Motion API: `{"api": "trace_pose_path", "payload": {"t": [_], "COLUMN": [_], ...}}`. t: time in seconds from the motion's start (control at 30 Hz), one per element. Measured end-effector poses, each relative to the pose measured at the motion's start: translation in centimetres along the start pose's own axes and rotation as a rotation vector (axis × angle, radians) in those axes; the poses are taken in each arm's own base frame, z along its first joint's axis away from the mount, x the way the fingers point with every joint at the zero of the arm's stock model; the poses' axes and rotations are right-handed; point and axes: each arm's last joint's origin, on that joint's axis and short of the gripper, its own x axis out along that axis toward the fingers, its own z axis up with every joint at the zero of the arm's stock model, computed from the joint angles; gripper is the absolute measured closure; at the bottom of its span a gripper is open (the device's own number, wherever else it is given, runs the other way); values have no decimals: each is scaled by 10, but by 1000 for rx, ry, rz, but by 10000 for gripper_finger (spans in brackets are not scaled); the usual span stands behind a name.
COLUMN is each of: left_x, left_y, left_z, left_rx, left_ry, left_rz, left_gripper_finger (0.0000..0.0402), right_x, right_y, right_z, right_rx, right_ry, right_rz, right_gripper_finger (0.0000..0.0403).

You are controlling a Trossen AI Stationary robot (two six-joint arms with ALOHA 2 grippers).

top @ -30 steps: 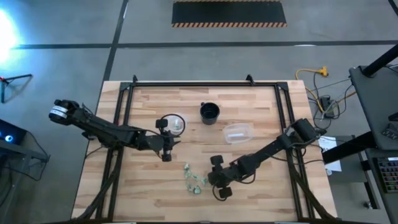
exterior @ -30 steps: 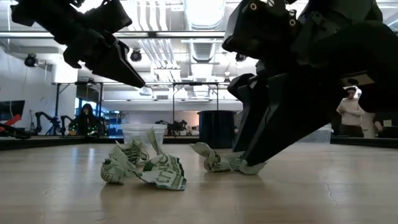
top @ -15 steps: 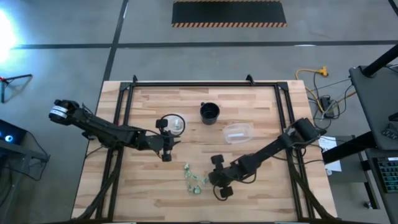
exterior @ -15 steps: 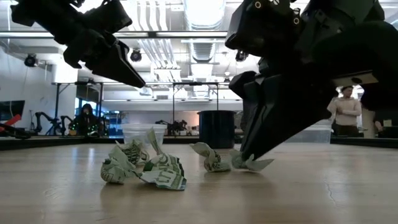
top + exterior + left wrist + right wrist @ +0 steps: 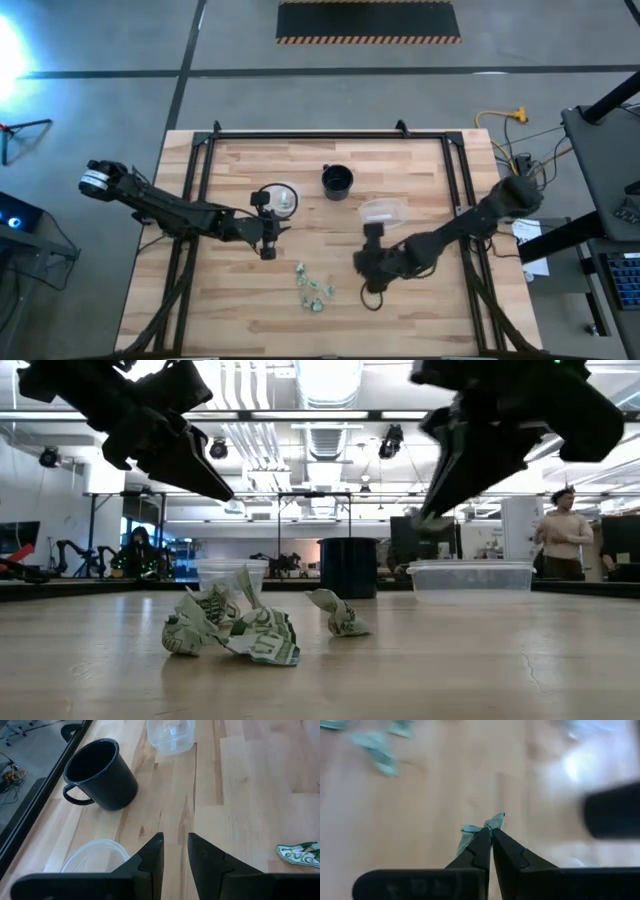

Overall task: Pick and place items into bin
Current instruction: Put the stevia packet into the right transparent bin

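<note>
A dark mug (image 5: 337,182) stands on the wooden table (image 5: 230,310), a little toward twelve o'clock from the table's middle; the left wrist view shows it upright, open and with a side handle (image 5: 99,775). At about nine o'clock from it, just beside, sits a clear round cup (image 5: 280,197). Beyond the table, a yellow-and-black striped floor mat (image 5: 368,21) lies at twelve o'clock, and a yellow cable (image 5: 500,118) trails on the floor toward two o'clock. In the low view a person (image 5: 561,538) stands in the room at three o'clock, arms folded.
</note>
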Motion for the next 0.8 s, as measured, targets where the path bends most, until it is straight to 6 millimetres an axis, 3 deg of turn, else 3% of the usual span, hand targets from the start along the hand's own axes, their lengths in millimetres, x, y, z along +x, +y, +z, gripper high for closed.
{"api": "trace_pose_path", "payload": {"t": [0.17, 0.37, 0.5, 0.8], "left_x": [0, 0, 0, 0], "left_y": [0, 0, 0, 1], "left_z": [1, 1, 1, 2], "left_rx": [-4, -5, -6, 2], "left_ry": [-7, -9, -10, -15], "left_rz": [0, 0, 4, 28], "left_gripper_finger": [331, 331, 331, 331], "right_x": [-17, -13, -12, -16], "right_y": [-31, -65, -73, -84], "right_z": [-22, -58, -72, -81], "right_rx": [74, 195, 239, 258], "right_ry": [2, 37, -10, -115], "right_rz": [-112, -175, -194, -194], "right_gripper_finger": [394, 394, 394, 394]}}
